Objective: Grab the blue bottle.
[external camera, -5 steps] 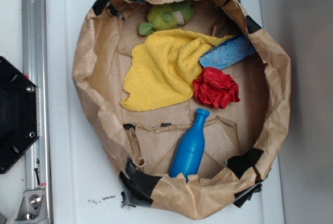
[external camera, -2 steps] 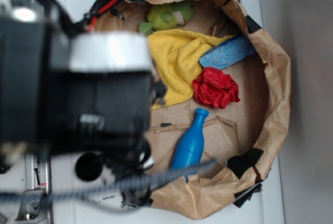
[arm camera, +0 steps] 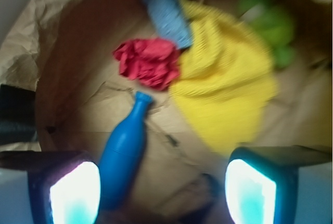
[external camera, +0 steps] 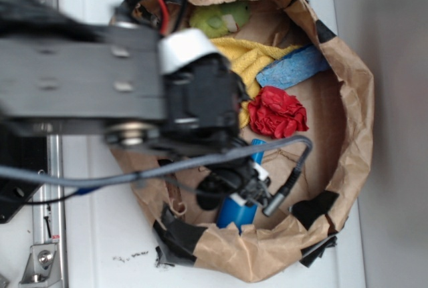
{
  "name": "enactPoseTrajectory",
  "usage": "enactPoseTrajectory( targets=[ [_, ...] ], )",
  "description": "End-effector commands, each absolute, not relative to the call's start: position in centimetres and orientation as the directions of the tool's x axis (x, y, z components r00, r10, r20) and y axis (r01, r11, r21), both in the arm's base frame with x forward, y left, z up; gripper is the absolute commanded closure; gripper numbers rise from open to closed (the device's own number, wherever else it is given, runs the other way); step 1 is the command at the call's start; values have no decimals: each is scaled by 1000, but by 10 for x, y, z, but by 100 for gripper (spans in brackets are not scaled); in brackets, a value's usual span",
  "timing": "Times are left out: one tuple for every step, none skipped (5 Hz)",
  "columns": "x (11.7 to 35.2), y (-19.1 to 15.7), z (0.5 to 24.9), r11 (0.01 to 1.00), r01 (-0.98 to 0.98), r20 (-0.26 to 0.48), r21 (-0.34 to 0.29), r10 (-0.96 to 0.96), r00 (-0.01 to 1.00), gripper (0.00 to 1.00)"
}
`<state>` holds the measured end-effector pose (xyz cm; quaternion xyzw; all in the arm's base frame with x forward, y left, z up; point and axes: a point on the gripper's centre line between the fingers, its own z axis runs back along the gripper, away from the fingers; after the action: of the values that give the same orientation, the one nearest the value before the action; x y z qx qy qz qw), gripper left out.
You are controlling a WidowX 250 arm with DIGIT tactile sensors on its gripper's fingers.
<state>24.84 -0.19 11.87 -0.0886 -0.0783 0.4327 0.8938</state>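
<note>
a: where's the bottle?
b: lying in the paper bag near the desk's bottom edge, neck toward the red cloth.
a: end effector?
b: spread wide apart above it, bottle just beside one finger.

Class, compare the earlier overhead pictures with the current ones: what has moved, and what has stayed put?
The arm swung in from the left, and its claw now hangs open over the blue bottle, not gripping it. The bottle, yellow cloth, red rag and blue sponge lie where they were.
</note>
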Motion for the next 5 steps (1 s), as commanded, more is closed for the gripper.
enactPoseTrajectory(
  targets=[
    [285, -46, 73, 671, -723, -25, -167, 730, 683, 0],
    [276, -71, 34, 731, -678, -95, -81, 671, 735, 0],
    [263, -79, 32, 735, -676, -111, -56, 668, 736, 100],
    [261, -65, 72, 751, -653, -47, -101, 652, 757, 100],
    [259, -25, 119, 852, -490, 136, -184, 516, 846, 100]
  ],
)
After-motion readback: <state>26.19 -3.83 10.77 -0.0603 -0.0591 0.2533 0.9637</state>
